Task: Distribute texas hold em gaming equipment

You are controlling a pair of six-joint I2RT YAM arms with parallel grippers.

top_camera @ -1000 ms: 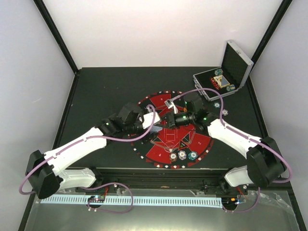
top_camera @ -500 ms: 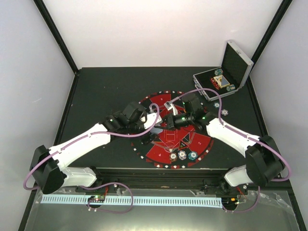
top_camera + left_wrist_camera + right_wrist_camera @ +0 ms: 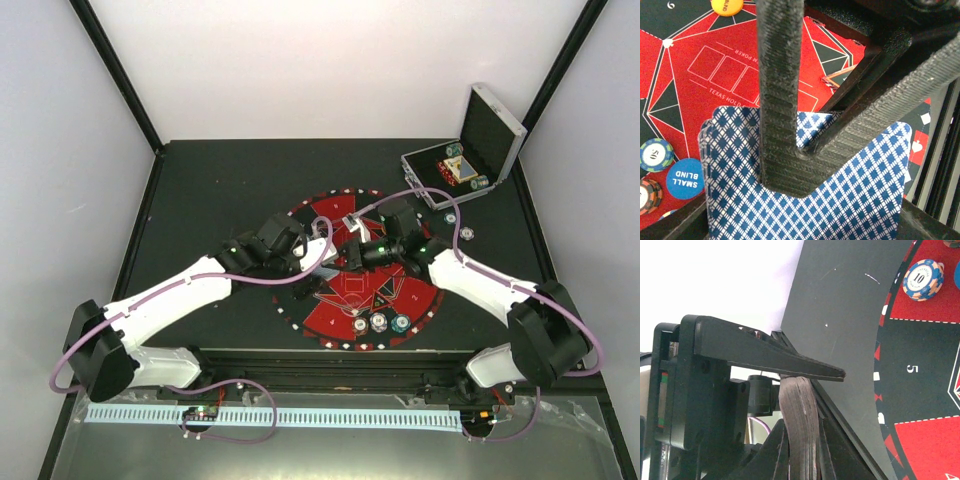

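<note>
My right gripper (image 3: pixel 832 395) is shut on a thick deck of playing cards (image 3: pixel 800 410), seen edge-on. In the left wrist view the deck's blue-diamond backs (image 3: pixel 865 200) fill the lower frame, with the right gripper's ribbed fingers (image 3: pixel 780 100) across them. My left gripper (image 3: pixel 800 227) has its jaws against both side edges of the front cards. Over the mat's centre the left gripper (image 3: pixel 318 245) and right gripper (image 3: pixel 345 250) meet. A blue small-blind disc (image 3: pixel 685 177), an orange disc (image 3: pixel 727 5) and a teal chip (image 3: pixel 655 154) lie on the mat. Another chip (image 3: pixel 923 279) shows in the right wrist view.
The round red-and-black mat (image 3: pixel 405 295) has three chips (image 3: pixel 380 321) near its front edge. The open silver case (image 3: pixel 470 160) stands at the back right with chips inside. Two loose chips (image 3: pixel 458 223) lie between the case and the mat.
The left arm has barely moved beside the deck that the right gripper holds. Its jaws have narrowed onto the cards. The right arm has barely moved.
</note>
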